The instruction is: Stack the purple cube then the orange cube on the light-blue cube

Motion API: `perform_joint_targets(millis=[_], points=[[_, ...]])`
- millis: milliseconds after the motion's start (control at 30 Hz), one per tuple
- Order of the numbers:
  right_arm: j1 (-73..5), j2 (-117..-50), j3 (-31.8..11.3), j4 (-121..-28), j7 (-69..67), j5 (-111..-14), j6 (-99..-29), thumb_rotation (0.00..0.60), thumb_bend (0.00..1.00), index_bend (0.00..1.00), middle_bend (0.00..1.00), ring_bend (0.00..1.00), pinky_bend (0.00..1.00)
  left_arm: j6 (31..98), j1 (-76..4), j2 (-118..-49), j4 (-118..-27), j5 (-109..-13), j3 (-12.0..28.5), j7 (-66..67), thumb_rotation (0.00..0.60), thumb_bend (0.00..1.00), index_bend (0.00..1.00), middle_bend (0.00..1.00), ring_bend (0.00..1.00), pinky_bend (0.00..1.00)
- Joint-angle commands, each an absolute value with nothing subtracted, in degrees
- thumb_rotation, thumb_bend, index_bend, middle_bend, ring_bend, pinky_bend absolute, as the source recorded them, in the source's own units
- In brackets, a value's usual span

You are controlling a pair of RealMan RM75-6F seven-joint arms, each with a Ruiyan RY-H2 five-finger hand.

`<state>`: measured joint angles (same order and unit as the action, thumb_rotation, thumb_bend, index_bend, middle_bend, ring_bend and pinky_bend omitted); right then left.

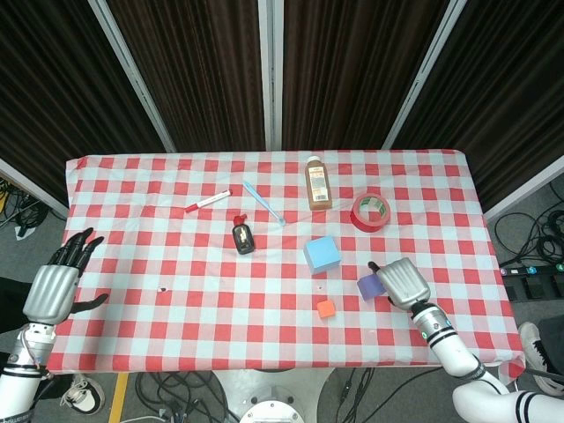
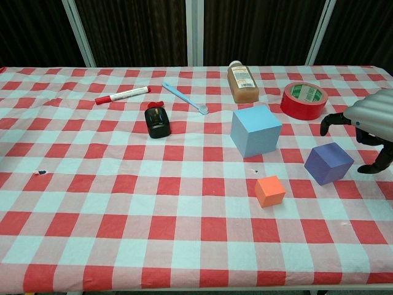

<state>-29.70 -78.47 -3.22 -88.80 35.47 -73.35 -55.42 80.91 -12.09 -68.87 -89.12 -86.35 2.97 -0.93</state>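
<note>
While my right hand (image 1: 404,282) hangs just beside the purple cube (image 2: 328,163), its fingers (image 2: 330,120) are spread apart and curl down around nothing. From the chest view, the hand is to the right of the cube, and I cannot tell if it touches it. The purple cube sits on the table (image 1: 176,300), on the red and white cloth. The orange cube (image 2: 270,191) is near it, a bit to the left and closer to me. The light-blue cube (image 2: 256,130) is behind them both, and nothing is on top of it. My left hand (image 1: 53,289) is far away at the left edge of the table, with its fingers apart and holding nothing. At the back of the table are a red tape roll (image 1: 371,211), a brown bottle (image 1: 318,183), a blue spoon (image 1: 263,202), a red marker (image 1: 208,201) and a small black bottle (image 1: 243,236).
</note>
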Motion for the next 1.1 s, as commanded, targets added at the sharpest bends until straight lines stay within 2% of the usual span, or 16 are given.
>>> perform_joint_targets(millis=[33,233,567,700,867,1100], points=[[-30.17,-79.4,-3.25,-88.11,35.17,-72.76,-55.18,0.6,0.06,0.29,1.0,1.0,0.97,80.82,-12.1,-68.84,-89.04,-86.37,2.92,-0.97,0.6,0.16,0.15,0.12,0.06,0.21],[-30.61,-80.8,-3.22,-87.13,34.58,-72.29,-55.53,0.6,0.06,0.34,1.0,1.0,0.98,80.42,-12.12,-68.78,-88.57,-86.02,2.93,-1.44,0.6,0.16,0.15,0.12,0.06,0.21],[-30.42,-82.32,-2.59,-85.46,33.46,-72.44,-56.79,0.6,0.09,0.49,1.0,1.0,0.98,80.15,-11.94,-68.93,-87.71,-85.92,2.66,-2.36,0.6,0.16,0.15,0.12,0.06,0.21],[-30.38,-82.1,-2.71,-85.65,32.61,-72.96,-57.62,0.6,0.1,0.52,1.0,1.0,0.98,80.12,-11.88,-68.94,-87.5,-85.91,2.6,-2.65,0.6,0.16,0.15,0.12,0.07,0.21],[-30.22,-78.78,-4.2,-89.92,32.22,-73.69,-60.39,0.6,0.1,0.53,1.0,1.0,0.98,80.01,-11.97,-68.96,-87.46,-86.06,2.58,-2.65,0.6,0.16,0.15,0.12,0.06,0.21],[-31.04,-70.28,-9.43,-102.7,34.68,-68.57,-62.9,0.6,0.11,0.56,1.0,1.0,0.98,79.93,-12.22,-69.23,-87.48,-86.45,2.61,-2.8,0.6,0.16,0.15,0.12,0.06,0.21]])
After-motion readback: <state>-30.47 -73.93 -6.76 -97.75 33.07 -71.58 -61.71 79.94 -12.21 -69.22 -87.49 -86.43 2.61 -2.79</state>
